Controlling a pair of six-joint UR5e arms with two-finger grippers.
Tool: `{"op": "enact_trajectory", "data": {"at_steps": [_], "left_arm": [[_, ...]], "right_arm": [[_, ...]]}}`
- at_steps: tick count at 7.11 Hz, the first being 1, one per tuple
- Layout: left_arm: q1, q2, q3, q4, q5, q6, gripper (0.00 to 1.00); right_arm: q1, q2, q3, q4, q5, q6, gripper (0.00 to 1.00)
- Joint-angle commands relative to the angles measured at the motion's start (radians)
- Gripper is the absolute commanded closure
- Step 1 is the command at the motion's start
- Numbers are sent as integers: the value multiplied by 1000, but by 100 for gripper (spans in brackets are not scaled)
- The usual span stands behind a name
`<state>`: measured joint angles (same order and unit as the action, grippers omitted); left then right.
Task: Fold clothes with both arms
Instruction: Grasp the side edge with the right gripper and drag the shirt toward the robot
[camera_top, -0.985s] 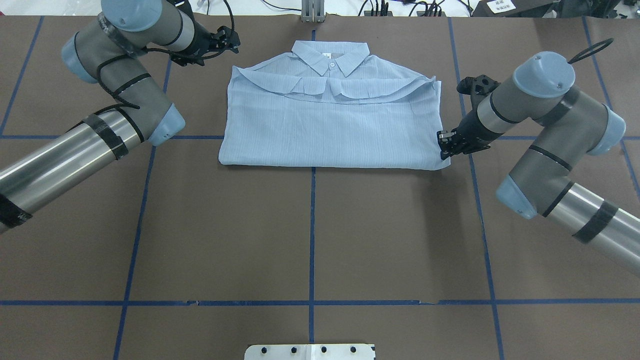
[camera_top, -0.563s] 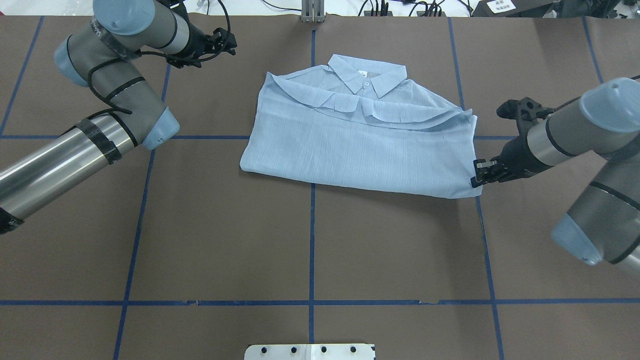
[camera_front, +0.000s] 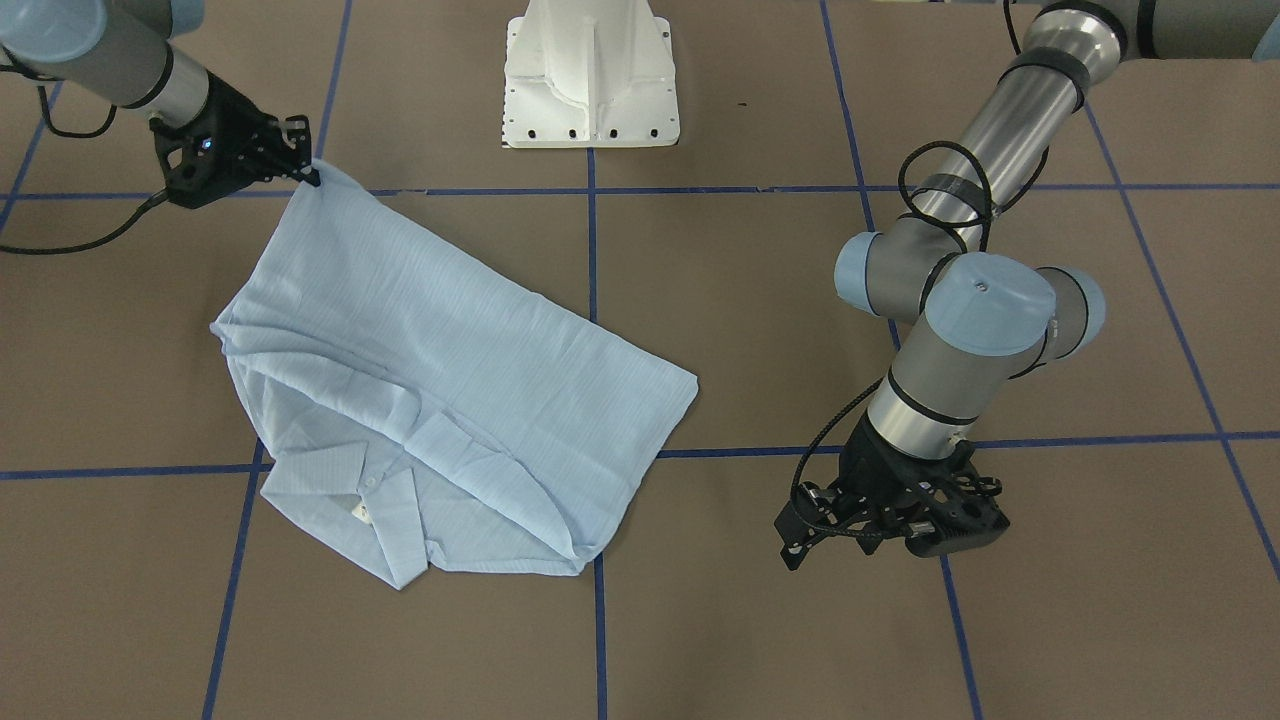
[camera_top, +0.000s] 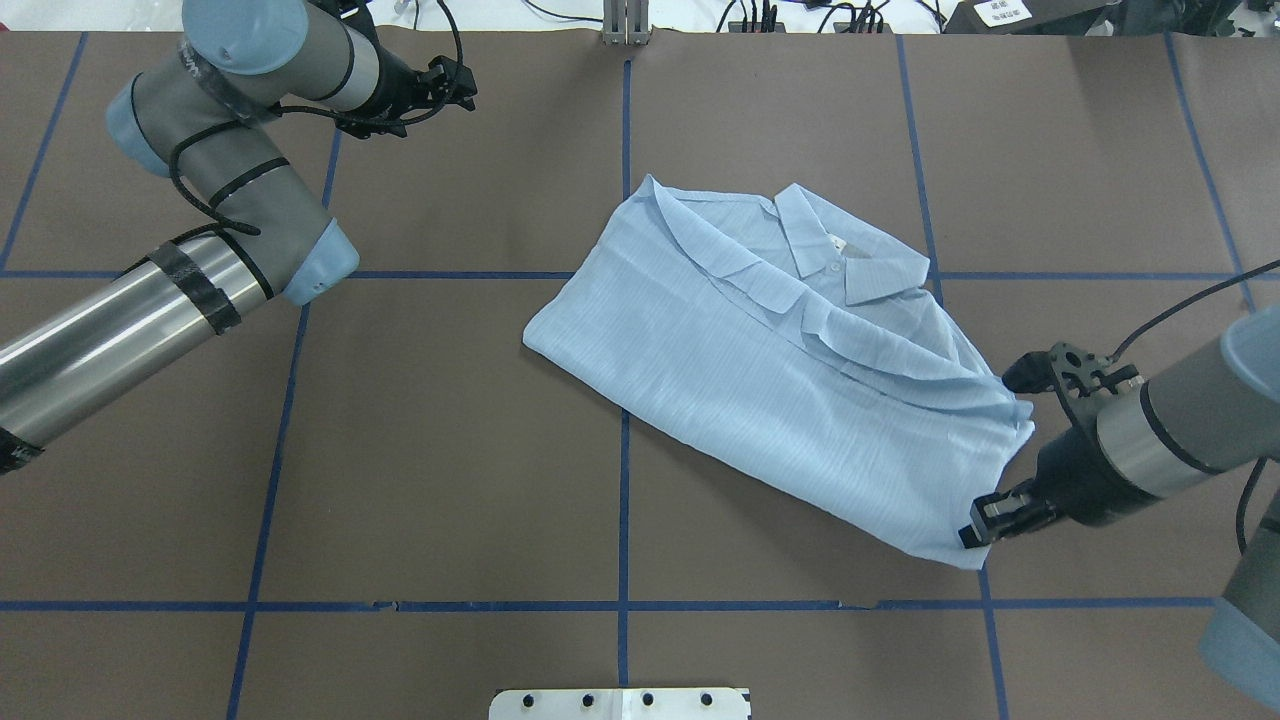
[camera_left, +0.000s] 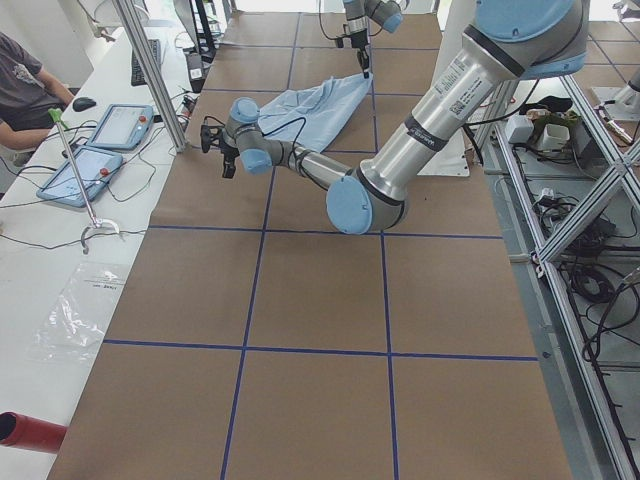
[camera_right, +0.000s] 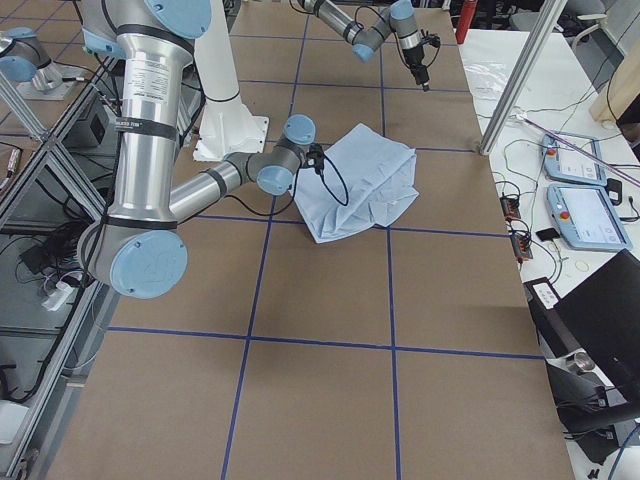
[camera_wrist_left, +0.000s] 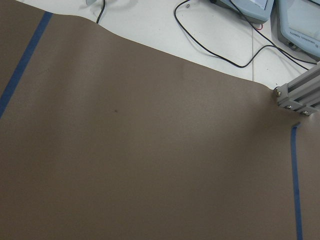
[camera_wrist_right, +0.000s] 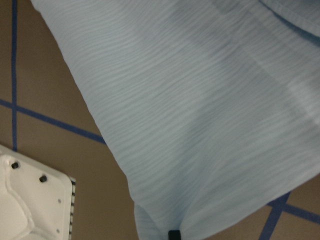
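Observation:
The clothes are one pale-blue shirt (camera_top: 790, 380), folded and lying slantwise on the brown table, collar (camera_top: 845, 255) up and towards the far right. My right gripper (camera_top: 985, 525) is shut on the shirt's near right corner; the front view shows the same pinch (camera_front: 308, 176). The right wrist view is filled by striped cloth (camera_wrist_right: 200, 110), with a dark fingertip (camera_wrist_right: 173, 234) at its bottom edge. My left gripper (camera_top: 458, 85) hangs open over bare table at the far left, well away from the shirt (camera_front: 450, 370). The left wrist view holds only table and the white desk with cables and tablets past its edge.
The white pedestal base (camera_front: 590, 75) stands at the robot's side of the table. Blue tape lines (camera_top: 623, 500) grid the brown cover. An aluminium post (camera_top: 625, 20) and cables sit at the far edge. A seated person (camera_left: 25, 85) and tablets (camera_left: 100, 125) are beyond it.
My right gripper has dragged the shirt's corner towards the robot and to the right, so the shirt slid right and swung to a slant. The left arm has hardly moved.

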<state>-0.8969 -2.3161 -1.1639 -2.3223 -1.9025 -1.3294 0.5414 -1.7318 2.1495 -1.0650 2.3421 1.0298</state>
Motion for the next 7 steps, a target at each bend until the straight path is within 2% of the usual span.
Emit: {"op": "enact_trajectory", "data": {"at_steps": [1, 2, 3, 4, 5, 6, 7], "left_arm": [[3, 33, -62, 4, -1, -16, 2], [4, 34, -63, 5, -1, -17, 2], [13, 34, -63, 3, -1, -19, 1], [30, 32, -68, 3, -3, -17, 1], [51, 34, -92, 11, -6, -17, 1], [56, 59, -171, 105, -38, -20, 1], [93, 84, -272, 207, -36, -24, 1]], "right_arm": [[-177, -28, 47, 17, -1, 4, 100], [-207, -26, 47, 17, 2, 6, 94], [-216, -20, 47, 20, 2, 16, 1], [-212, 13, 40, 64, -12, 18, 0], [-145, 47, 35, 120, -56, 18, 0], [-83, 67, 36, 191, -138, 18, 0], [-37, 69, 35, 259, -183, 16, 0]]}}
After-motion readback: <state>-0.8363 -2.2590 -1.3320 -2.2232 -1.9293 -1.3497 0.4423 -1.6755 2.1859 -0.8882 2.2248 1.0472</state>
